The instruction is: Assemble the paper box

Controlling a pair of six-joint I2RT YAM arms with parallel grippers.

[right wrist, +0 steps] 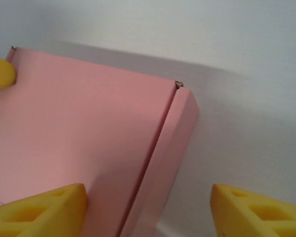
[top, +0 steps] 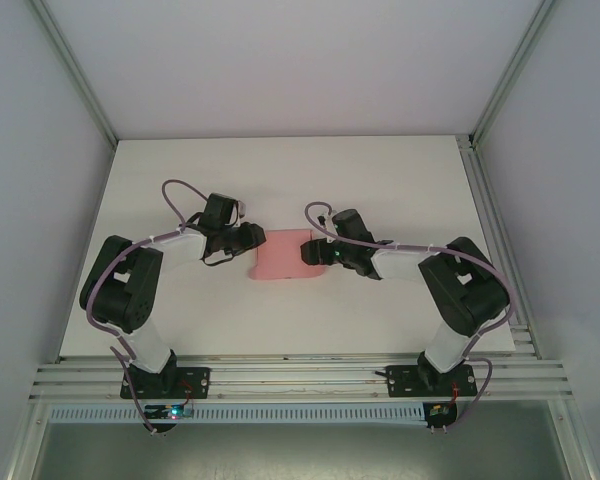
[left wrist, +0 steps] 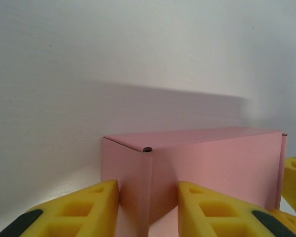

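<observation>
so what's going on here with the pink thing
A pink paper box is being assembled by a robot in the middle of the table. It already looks folded into box shape. The left hand straddles one end corner; the right hand stands open around an edge at the other end.

Black arms (top: 130,285) with white forearms (top: 175,245), lilac cables (top: 180,183) (yellow gripper fingers (left wrist: 84,210)).

paper box (top: 280,258), top view: far-left corner under the left gripper (top: 255,238), right end under the right gripper (top: 313,252).
paper box base, left wrist view: below the picture's edge.
left gripper contact: fingers flank the near corner; touching or not, unclear.
right gripper fingers, right wrist view: cropped by the bottom edge.
paper box, right wrist view: left part cut off.
</observation>
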